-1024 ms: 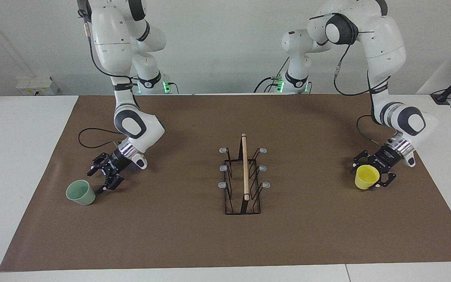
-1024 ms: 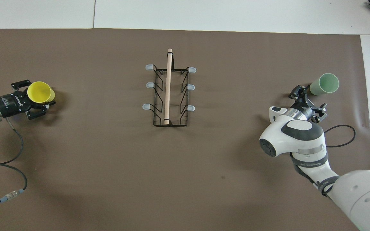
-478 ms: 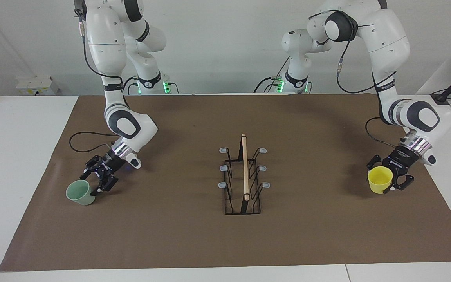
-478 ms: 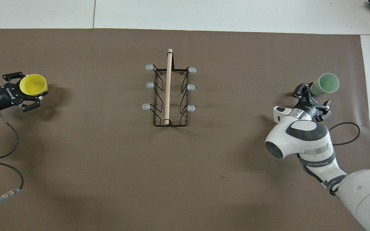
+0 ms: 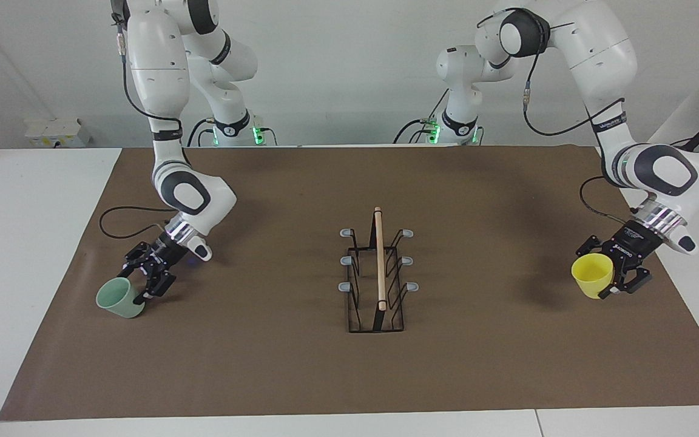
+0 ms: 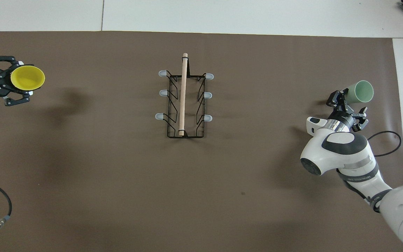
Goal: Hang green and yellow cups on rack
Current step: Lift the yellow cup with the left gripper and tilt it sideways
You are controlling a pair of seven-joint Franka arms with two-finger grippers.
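Left gripper (image 5: pixel 605 274) clamped on yellow cup (image 5: pixel 592 275), carried outward, away from rack (image 5: pixel 378 276). Right gripper (image 5: pixel 142 278), fingers apart, now touching green cup (image 5: pixel 120 297), nudged but upright on brown mat (image 5: pixel 264 364). Neither hung yet.

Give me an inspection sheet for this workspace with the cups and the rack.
Surface: brown mat on white table.
Job's things: rack mid-mat, prongs bare; green cup upright on mat at right arm's end; yellow cup held above mat at left arm's end.
Clutter: nothing seen.
Hands: left hand shut on yellow cup; right hand open at green cup's rim.
Cables: black cable loops near each arm.
Surroundings: white wall, small box on table.
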